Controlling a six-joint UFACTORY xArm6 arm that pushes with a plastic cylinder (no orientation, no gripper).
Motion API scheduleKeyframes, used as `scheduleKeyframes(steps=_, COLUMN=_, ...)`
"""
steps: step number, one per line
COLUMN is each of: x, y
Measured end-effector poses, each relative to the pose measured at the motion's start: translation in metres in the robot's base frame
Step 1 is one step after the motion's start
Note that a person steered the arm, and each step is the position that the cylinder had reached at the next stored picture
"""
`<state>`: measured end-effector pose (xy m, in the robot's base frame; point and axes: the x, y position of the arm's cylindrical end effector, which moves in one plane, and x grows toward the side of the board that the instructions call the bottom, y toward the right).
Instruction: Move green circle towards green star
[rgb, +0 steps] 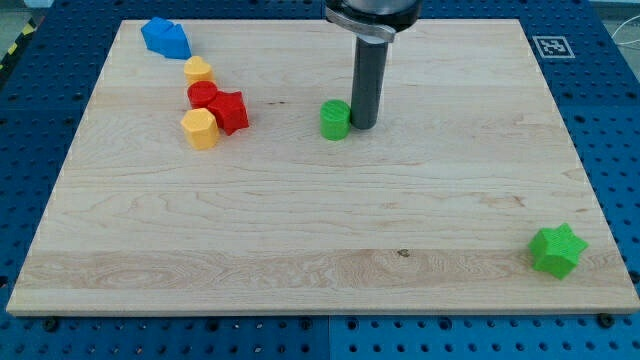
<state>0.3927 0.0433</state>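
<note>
The green circle sits on the wooden board a little above the view's middle. My tip stands right beside it on its right, touching or nearly touching it. The green star lies far off at the view's bottom right corner of the board, well apart from the circle and the tip.
At the view's top left is a cluster: a blue block, a yellow heart-like block, a red circle, a red star-like block and a yellow hexagon. The board ends just below the green star.
</note>
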Motion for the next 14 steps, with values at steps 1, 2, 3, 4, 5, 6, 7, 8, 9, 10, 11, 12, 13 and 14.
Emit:
scheduleKeyframes(steps=1, x=-0.001, y=-0.015)
scheduleKeyframes(steps=2, x=-0.007, y=-0.024)
scheduleKeyframes(steps=3, x=-0.023, y=-0.029)
scheduleKeyframes(steps=4, x=-0.043, y=-0.04)
scheduleKeyframes(steps=5, x=-0.038, y=-0.059)
scheduleKeyframes(steps=6, x=-0.026, y=-0.073)
scheduleKeyframes(steps=7, x=-0.012, y=-0.074)
scheduleKeyframes(steps=8, x=-0.004, y=-0.053)
scheduleKeyframes(steps=9, x=0.003, y=-0.026)
scheduleKeyframes(steps=10, x=0.014, y=0.002)
scheduleKeyframes(steps=11, x=0.026, y=0.024)
scheduleKeyframes(steps=12, x=0.024, y=0.02)
scheduleKeyframes(steps=13, x=0.019, y=0.0)
scheduleKeyframes(steps=14, x=0.017, y=-0.019)
